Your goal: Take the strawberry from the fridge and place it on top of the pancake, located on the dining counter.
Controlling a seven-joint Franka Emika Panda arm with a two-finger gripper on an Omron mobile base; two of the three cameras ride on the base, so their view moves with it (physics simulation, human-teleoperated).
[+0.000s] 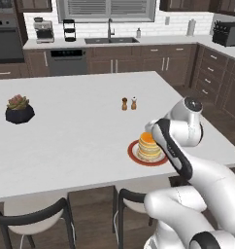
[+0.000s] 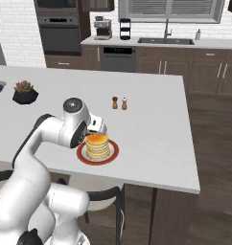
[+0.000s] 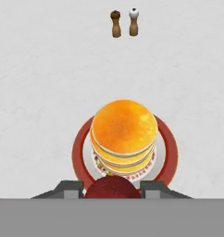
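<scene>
The pancake [image 3: 124, 134] is a short tan stack with an orange top on a red plate [image 3: 79, 152], standing on the white dining counter [image 3: 40, 92] near its front edge. In the base views the pancake [image 1: 148, 145] [image 2: 97, 145] sits just beyond my arm's wrist. My gripper [image 3: 112, 192] hangs close above the stack's near side, shut on the strawberry [image 3: 112, 185], a dark red round fruit between the two grey fingers [image 3: 67, 189]. In the right base view the hand [image 2: 96, 126] hovers just over the stack. The fridge is out of view.
Salt and pepper shakers [image 1: 128, 103] [image 3: 124, 22] stand past the plate toward mid-counter. A potted succulent [image 1: 19, 109] sits far left. Two stools [image 1: 32, 214] tuck under the counter's near edge. The counter's right edge [image 2: 192, 143] drops to the floor.
</scene>
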